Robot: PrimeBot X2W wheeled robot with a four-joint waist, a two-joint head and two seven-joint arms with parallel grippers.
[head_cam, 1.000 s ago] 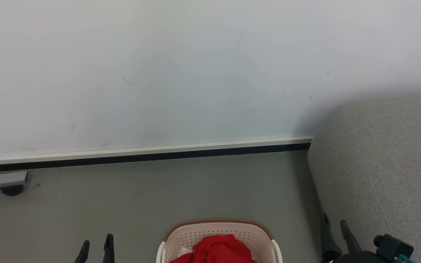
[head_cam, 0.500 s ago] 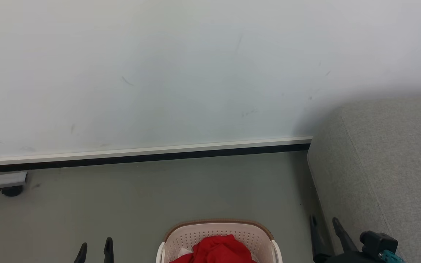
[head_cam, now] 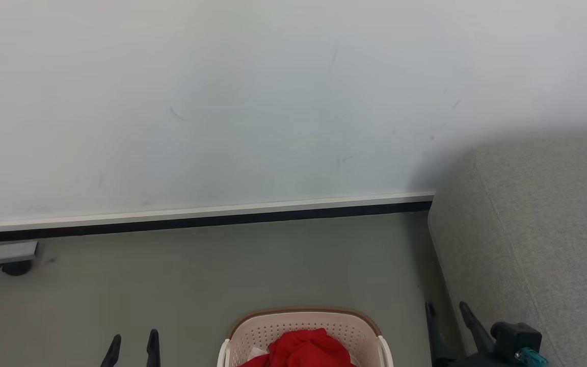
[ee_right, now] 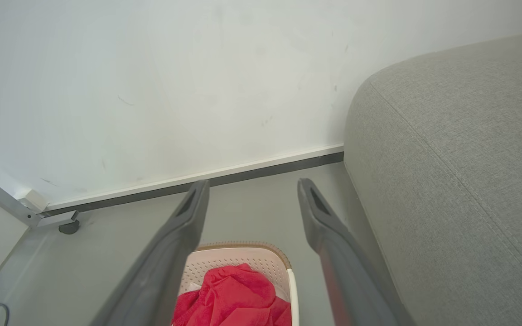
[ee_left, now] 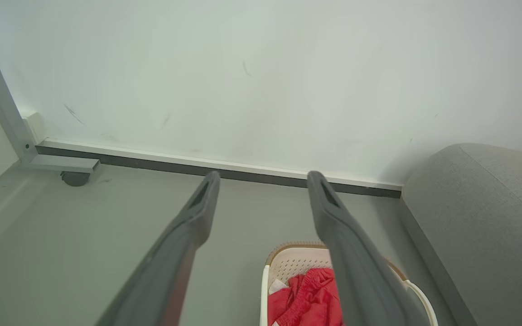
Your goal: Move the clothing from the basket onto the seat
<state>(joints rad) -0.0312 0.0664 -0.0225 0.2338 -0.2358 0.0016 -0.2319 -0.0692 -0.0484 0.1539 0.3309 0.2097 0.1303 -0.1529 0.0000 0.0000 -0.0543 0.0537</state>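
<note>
In the head view a small black wheel under a grey metal foot sits at 8 o'clock. There the pale wall meets the grey-green floor along a dark skirting strip.

The left claw rises at 7 o'clock, its two dark fingers pointing to 12. In its own wrist view the fingers stand wide apart above bare floor, with nothing held between them.

The basket stands on the floor at 6 o'clock, cut off by the bottom edge, between the two claws and apart from both. It is cream plastic with small holes and a brown rim. The clothes lie heaped inside it, red, with a bit of white at the heap's 9 o'clock. In the left wrist view the basket sits at 5 o'clock, partly behind one finger. In the right wrist view the red heap lies at 6 o'clock.

The right claw comes up at 5 o'clock, fingers leaning slightly toward 11, just beside the sofa's side. Its wrist view shows the fingers spread wide and empty.

The sofa, light grey cloth with a rounded edge and a seam along it, runs from 3 to 5 o'clock. The skirting strip ends at its far corner.
</note>
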